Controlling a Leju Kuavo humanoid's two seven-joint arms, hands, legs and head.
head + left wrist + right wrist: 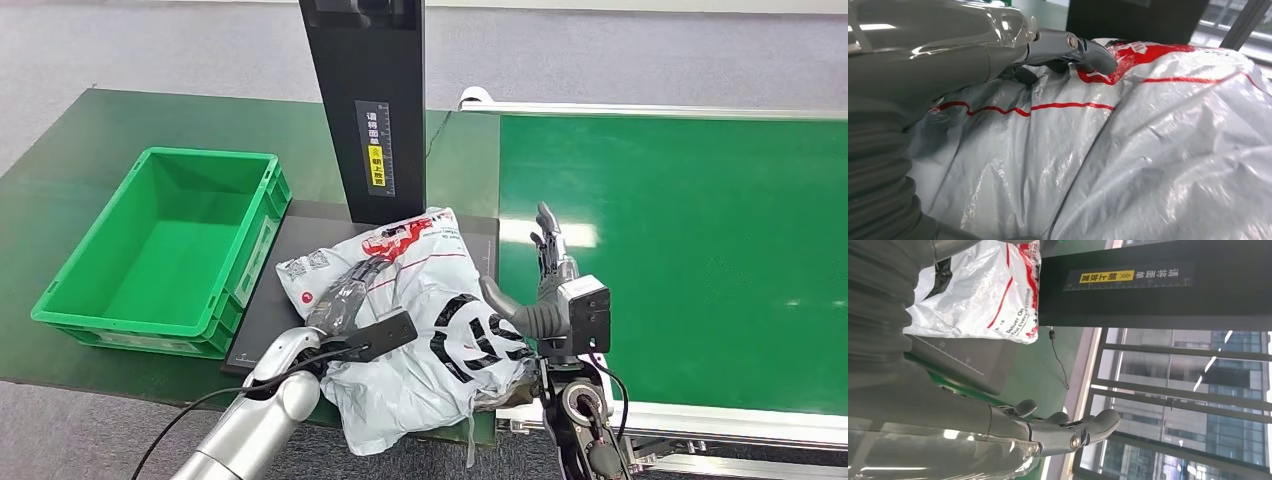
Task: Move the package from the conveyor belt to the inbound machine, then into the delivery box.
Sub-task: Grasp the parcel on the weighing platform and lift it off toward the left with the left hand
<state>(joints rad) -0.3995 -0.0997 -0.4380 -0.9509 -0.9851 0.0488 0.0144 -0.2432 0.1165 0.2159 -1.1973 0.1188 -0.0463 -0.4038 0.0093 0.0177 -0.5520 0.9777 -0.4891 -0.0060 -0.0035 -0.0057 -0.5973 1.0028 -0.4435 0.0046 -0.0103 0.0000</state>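
Fingers: left hand (pixel 345 290) presses atop grey poly mailer package (pixel 420 330); right hand (pixel 545 285) spread, empty. Package on inbound machine's platform (pixel 300 225); green delivery box (pixel 165 250) unfilled.

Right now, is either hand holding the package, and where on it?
Left hand rests on top of the white plastic package; whether it grips cannot be told. Right hand, beside it, holds nothing.

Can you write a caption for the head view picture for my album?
Left robot hand rests on a package beside an empty green box.
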